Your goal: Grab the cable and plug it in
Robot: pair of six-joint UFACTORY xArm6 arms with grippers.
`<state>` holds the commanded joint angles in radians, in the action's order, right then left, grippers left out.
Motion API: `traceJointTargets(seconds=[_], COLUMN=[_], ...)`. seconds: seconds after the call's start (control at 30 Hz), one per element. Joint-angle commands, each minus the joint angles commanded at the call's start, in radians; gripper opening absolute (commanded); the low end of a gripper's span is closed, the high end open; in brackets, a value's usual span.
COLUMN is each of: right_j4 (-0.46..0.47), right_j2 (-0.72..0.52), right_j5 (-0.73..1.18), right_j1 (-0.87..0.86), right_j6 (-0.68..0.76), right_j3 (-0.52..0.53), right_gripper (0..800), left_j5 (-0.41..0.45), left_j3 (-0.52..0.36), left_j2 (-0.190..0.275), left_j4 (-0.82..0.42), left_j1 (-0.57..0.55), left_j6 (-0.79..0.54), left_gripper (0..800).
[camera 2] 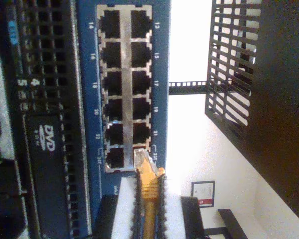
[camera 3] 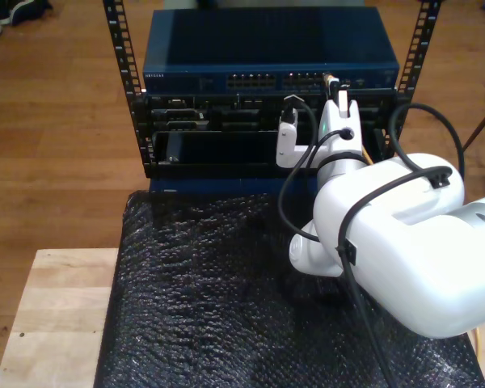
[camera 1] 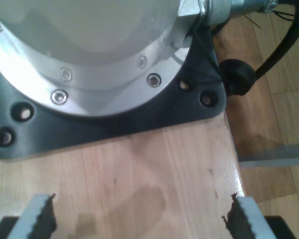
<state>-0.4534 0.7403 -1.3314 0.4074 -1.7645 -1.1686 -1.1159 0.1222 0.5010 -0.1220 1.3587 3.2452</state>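
The cable [camera 2: 148,191] is orange-yellow, and its clear plug [camera 2: 141,160] sits just outside the end ports of the blue switch [camera 2: 89,99], apart from or barely touching a socket. My second gripper [camera 2: 148,184] is shut on the cable's orange boot, with black pads [camera 2: 162,204] on either side. In the exterior view, this gripper [camera 3: 337,97] is held up against the switch's front [camera 3: 267,69], towards the exterior view's right, with the orange plug tip [camera 3: 331,79] at the port row. My first gripper [camera 1: 142,219] is open over bare wood, its toothed fingers [camera 1: 42,219] wide apart.
A round metal arm base on a black plate [camera 1: 114,119] stands close ahead of the first gripper, beside the table edge [camera 1: 234,149]. Black rack posts [camera 3: 123,73] frame the switch, with black units [camera 3: 210,121] beneath. A black bubble-wrap mat [camera 3: 202,299] covers the wooden table [camera 3: 56,315].
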Motion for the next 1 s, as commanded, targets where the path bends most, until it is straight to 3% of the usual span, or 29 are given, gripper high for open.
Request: traceJointTargets(seconds=[1.0], right_j4=[0.002], right_j2=[0.029], right_j5=[0.003], right_j1=[-0.017], right_j6=[0.002], right_j3=[-0.041], right_gripper=[0], left_j5=[0.000], left_j3=[0.000], left_j2=[0.000], left_j4=[0.000], left_j1=[0.000], left_j6=[0.000], left_gripper=[800])
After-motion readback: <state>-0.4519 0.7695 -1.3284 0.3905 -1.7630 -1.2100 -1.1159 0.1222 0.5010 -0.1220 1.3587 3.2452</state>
